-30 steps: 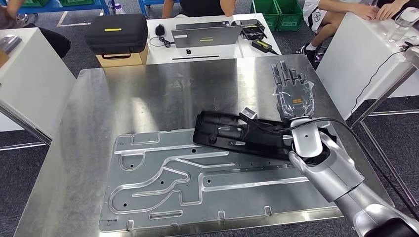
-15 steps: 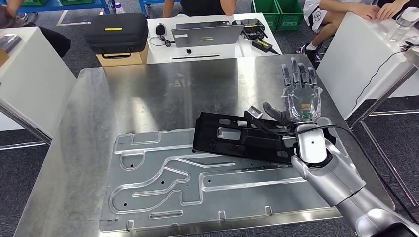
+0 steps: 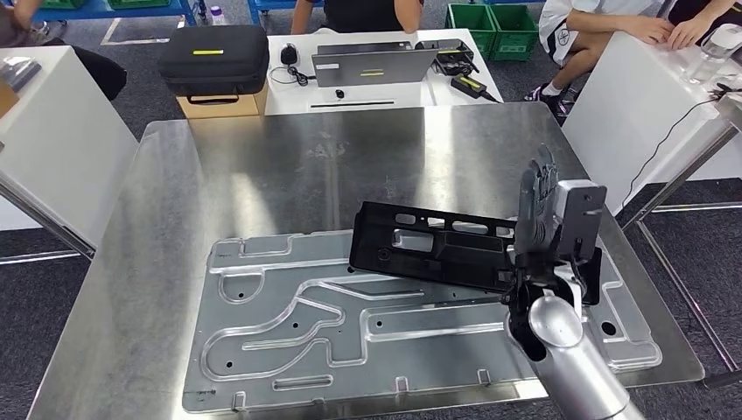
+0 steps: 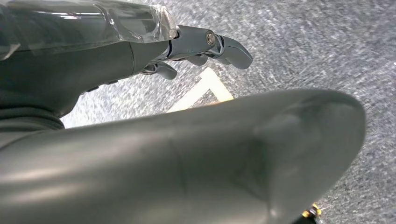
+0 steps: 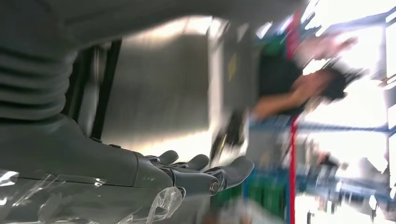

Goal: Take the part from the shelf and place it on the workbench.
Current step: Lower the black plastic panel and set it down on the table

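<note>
The long black part [image 3: 437, 249] lies flat on the machined grey plate [image 3: 297, 324] that covers the near half of the steel workbench [image 3: 262, 166]. My right hand [image 3: 541, 206] is raised above the part's right end, its fingers pointing up and apart, with nothing in it. The right wrist view is blurred and shows that hand [image 5: 140, 182] empty over the bench top [image 5: 159, 93]. My left hand [image 4: 93, 51] hangs over the carpet floor with its fingers loosely extended, holding nothing.
Behind the bench stands a white table with a black case [image 3: 213, 57] and a laptop [image 3: 372, 63]. White tables flank the bench at left [image 3: 44, 131] and right [image 3: 639, 96]. People sit at the back and right. Green crates [image 3: 490, 22] stand on the floor.
My right hand has lifted from flat beyond the part, turned its fingers upward and drawn back toward me. The part stays on the plate.
</note>
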Motion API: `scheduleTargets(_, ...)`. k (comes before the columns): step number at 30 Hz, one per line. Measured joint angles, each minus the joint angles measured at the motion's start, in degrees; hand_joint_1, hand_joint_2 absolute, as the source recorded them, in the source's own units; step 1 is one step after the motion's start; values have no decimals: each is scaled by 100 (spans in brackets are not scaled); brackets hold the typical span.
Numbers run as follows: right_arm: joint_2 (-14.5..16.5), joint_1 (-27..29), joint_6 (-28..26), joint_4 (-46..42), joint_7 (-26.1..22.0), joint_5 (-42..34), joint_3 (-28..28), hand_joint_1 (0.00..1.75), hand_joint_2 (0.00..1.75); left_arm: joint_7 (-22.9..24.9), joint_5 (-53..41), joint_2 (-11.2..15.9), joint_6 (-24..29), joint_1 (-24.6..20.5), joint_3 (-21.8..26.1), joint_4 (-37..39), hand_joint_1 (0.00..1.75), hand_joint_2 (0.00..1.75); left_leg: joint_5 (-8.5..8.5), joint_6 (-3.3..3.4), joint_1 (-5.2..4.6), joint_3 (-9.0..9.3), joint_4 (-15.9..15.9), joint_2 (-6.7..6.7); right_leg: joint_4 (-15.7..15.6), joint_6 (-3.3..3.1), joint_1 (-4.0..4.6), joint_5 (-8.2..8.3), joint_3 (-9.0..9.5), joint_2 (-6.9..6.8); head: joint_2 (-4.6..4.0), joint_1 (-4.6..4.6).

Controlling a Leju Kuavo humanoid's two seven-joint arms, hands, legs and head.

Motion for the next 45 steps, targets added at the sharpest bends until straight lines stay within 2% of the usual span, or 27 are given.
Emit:
scheduleTargets(1, 42, 191, 118, -153, -215, -263, -33, 0, 0, -8, 40, -3, 20, 25, 17, 0, 0, 0, -3, -2, 4, -5, 9, -1, 325, 21, -18, -109, -133, -3, 0, 0)
scheduleTargets(2, 81, 373, 224, -282, -385, -473, -62, 0, 0, -17, 74, -4, 47, 48, 30, 0, 0, 0, -6, -7, 10, -13, 22, -1, 404, 37, -36, -91, -152, -7, 0, 0)
scheduleTargets(3, 117, 535, 314, -385, -513, -655, -94, 0, 0, -28, 112, -5, 77, 64, 41, 0, 0, 0, -11, -15, 19, -23, 38, -1, 218, 50, -55, 39, -42, -13, 0, 1)
scheduleTargets(5, 183, 799, 498, -561, -738, -974, -182, 0, 0, -62, 180, -8, 139, 81, 77, 0, 0, 0, -22, -55, 38, -38, 69, -2, -702, 65, -82, 418, 484, -25, 1, 3)
scheduleTargets(7, 242, 1020, 680, -704, -931, -1205, -265, 0, 0, -95, 240, -9, 180, 92, 125, 0, 0, 0, -11, -132, 49, -43, 73, 0, -1424, 25, -66, 657, 893, -2, 1, 4)
scheduleTargets(10, 309, 1285, 901, -846, -1083, -1457, -349, 0, 0, -104, 287, -9, 195, 129, 170, 0, 0, 0, 37, -250, 68, -58, 46, 7, -1606, -103, -29, 758, 929, 19, 2, 8)
scheduleTargets(11, 325, 1350, 956, -883, -1102, -1520, -378, 0, 0, -105, 295, -9, 196, 143, 180, 0, 0, 0, -32, -279, 73, -96, 104, 14, -1653, -153, -38, 793, 925, 8, 2, 5)
scheduleTargets(13, 360, 1458, 1036, -951, -1131, -1605, -428, 0, 0, -109, 322, -9, 197, 164, 198, 0, 0, 0, -435, -327, 82, -306, 609, 30, -1734, -254, -70, 880, 892, -20, 1, 1)
scheduleTargets(15, 387, 1547, 1094, -990, -1151, -1637, -449, 0, 0, -115, 356, -9, 197, 174, 222, 0, 0, 0, -981, -369, 90, -636, 1545, 37, -1738, -286, -67, 941, 821, -36, 1, 0)
scheduleTargets(17, 412, 1627, 1166, -1019, -1160, -1673, -454, 0, 0, -119, 375, -9, 197, 181, 255, 0, 0, 0, -1176, -406, 106, -737, 2049, 43, -1727, -268, -73, 993, 745, -48, 0, 0)
scheduleTargets(18, 422, 1656, 1218, -1034, -1162, -1713, -455, 0, 0, -121, 383, -9, 197, 184, 271, 0, 0, 0, -1098, -421, 117, -608, 1928, 49, -1712, -250, -83, 1016, 705, -51, 0, 0)
scheduleTargets(21, 453, 1712, 1405, -1081, -1169, -1845, -459, 0, 0, -144, 403, -13, 197, 169, 303, 0, 0, 0, -639, -472, 161, 250, 572, 62, -1628, -167, -115, 1069, 588, -47, 1, -1)
scheduleTargets(22, 465, 1728, 1461, -1097, -1175, -1875, -462, 0, 0, -159, 417, -16, 197, 160, 310, 0, 0, 0, -556, -462, 163, 441, 240, 44, -1606, -127, -114, 1094, 559, -44, 1, 2)
scheduleTargets(23, 476, 1741, 1512, -1111, -1186, -1900, -466, 0, 0, -175, 434, -19, 198, 156, 316, 0, 0, 0, -531, -443, 159, 528, 74, 22, -1592, -87, -107, 1125, 533, -41, 1, 2)
scheduleTargets(25, 496, 1783, 1596, -1125, -1213, -1957, -478, 0, 0, -193, 468, -23, 200, 164, 322, 0, 0, 0, -493, -361, 138, 454, 82, -13, -1592, -7, -110, 1199, 495, -33, 1, 4)
scheduleTargets(27, 515, 1850, 1685, -1131, -1246, -2037, -490, 0, 0, -196, 481, -24, 208, 171, 326, 0, 0, 0, -423, -260, 134, 354, 104, -2, -1403, 45, -126, 1015, 373, -35, 1, 4)
scheduleTargets(30, 527, 1930, 1853, -1138, -1285, -2158, -509, 0, 0, -196, 494, -24, 245, 179, 331, 0, 0, 0, -289, -134, 95, 187, 123, 34, -183, 56, -121, 119, -50, -44, 0, 5)
scheduleTargets(31, 530, 1951, 1900, -1139, -1292, -2186, -513, 0, 0, -196, 496, -24, 261, 182, 332, 0, 0, 0, -249, -115, 69, 128, 134, 48, 245, 49, -111, -86, -153, -44, 0, 5)
scheduleTargets(32, 532, 1972, 1941, -1138, -1294, -2206, -515, 0, 0, -196, 497, -24, 273, 183, 332, 0, 0, 0, -209, -102, 44, 70, 147, 58, 500, 33, -98, -154, -173, -44, 0, 5)
scheduleTargets(33, 536, 1990, 1978, -1138, -1295, -2222, -516, 0, 0, -196, 497, -24, 280, 183, 332, 0, 0, 0, -168, -93, 18, 10, 158, 63, 528, 4, -85, -93, -85, -44, 0, 6)
scheduleTargets(34, 541, 2002, 2008, -1138, -1294, -2235, -518, 0, 0, -197, 498, -24, 283, 181, 333, 0, 0, 0, -126, -90, -5, -46, 166, 64, 297, -39, -67, 61, 126, -43, 0, 6)
scheduleTargets(36, 559, 2007, 2054, -1140, -1294, -2245, -521, 0, 0, -201, 505, -28, 284, 177, 334, 0, 0, 0, -42, -104, -44, -130, 171, 61, -623, -162, -5, 324, 786, -35, 0, 5)
scheduleTargets(38, 581, 2006, 2089, -1145, -1295, -2255, -525, 0, 0, -209, 532, -37, 284, 170, 335, 0, 0, 0, 52, -146, -56, -180, 162, 63, -1421, -238, 56, 365, 1287, -29, 0, 2)
scheduleTargets(40, 602, 2009, 2119, -1149, -1296, -2265, -528, 0, 0, -215, 563, -40, 282, 167, 337, 1, 0, 0, 156, -205, -51, -227, 146, 65, -1643, -262, 84, 390, 1347, -33, 0, 1)
scheduleTargets(42, 615, 2011, 2141, -1149, -1296, -2272, -530, 0, 0, -217, 578, -38, 281, 175, 338, 3, 0, 0, 38, -270, -43, -332, 253, 68, -1647, -307, 66, 500, 1237, -56, 0, -2)
scheduleTargets(43, 623, 2014, 2148, -1149, -1296, -2275, -530, 0, 0, -221, 575, -38, 281, 182, 338, 4, 0, 0, -176, -307, -39, -434, 478, 70, -1665, -336, 47, 557, 1173, -68, 0, -5)
scheduleTargets(45, 638, 2023, 2157, -1149, -1296, -2276, -531, 0, 0, -248, 567, -37, 282, 186, 339, 4, 0, 0, -787, -370, -11, -719, 1306, 74, -1661, -376, 38, 655, 1031, -79, 0, -11)
